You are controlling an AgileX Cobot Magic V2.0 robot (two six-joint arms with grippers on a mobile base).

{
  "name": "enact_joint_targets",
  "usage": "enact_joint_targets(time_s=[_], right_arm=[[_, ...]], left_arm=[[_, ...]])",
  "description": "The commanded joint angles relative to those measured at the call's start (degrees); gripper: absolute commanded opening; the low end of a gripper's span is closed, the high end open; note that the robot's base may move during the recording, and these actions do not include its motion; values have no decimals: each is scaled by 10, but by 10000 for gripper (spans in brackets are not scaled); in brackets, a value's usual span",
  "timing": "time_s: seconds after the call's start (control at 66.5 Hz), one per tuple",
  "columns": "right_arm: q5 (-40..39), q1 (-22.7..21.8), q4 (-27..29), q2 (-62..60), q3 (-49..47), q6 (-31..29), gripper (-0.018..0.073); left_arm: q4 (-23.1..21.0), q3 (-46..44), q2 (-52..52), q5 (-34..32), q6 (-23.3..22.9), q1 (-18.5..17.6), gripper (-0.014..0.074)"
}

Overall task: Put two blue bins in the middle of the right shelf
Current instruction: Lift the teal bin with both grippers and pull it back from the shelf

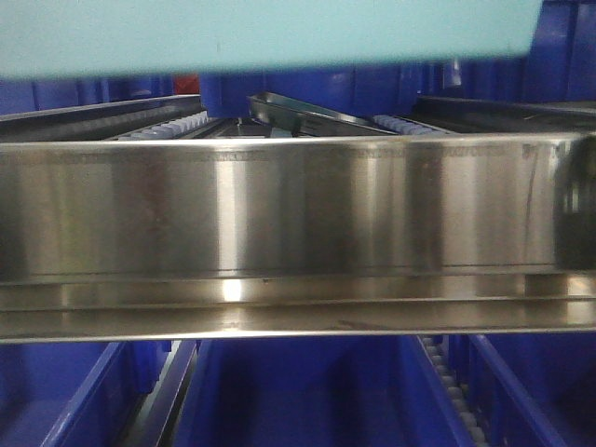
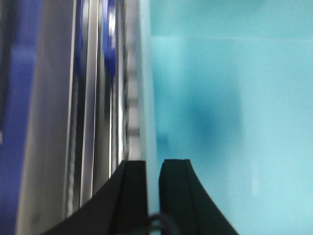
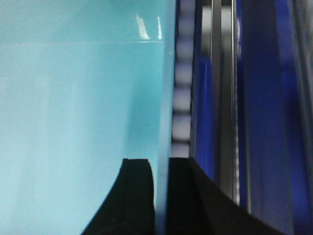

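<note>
Left tool [image 2: 152,166] and right tool [image 3: 160,164] each pinch a wall of the pale blue bin [image 1: 270,33], above the steel shelf rail [image 1: 298,214].

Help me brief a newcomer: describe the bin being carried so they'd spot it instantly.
Find the wide steel shelf rail crossing the front view. Just above it, along the top edge, is the carried bin, its walls clamped by the left pincer and right pincer. It alone is pale turquoise; the neighbouring bins are deep blue.

Pale turquoise bin [image 1: 270,33], brushed silver shelf rail [image 1: 298,214], deep blue bins [image 1: 307,391], black left hand [image 2: 153,165], black right hand [image 3: 161,164]
</note>
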Motion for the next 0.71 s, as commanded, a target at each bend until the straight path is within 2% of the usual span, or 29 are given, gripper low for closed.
enact_joint_targets(time_s=[0.0, 0.196, 0.256, 0.692], right_arm=[[-38, 0, -28, -23, -24, -29, -153], [-101, 0, -28, -42, -45, -31, -153], [-113, 0, -28, -44, -45, -31, -153], [-131, 0, -28, -45, -45, -31, -153]], left_arm=[[36, -21, -31, -54, 3, -1, -111], [59, -38, -58, -149, 3, -1, -111], [60, -38, -61, -161, 3, -1, -111], [61, -38, -61, -165, 3, -1, -111]])
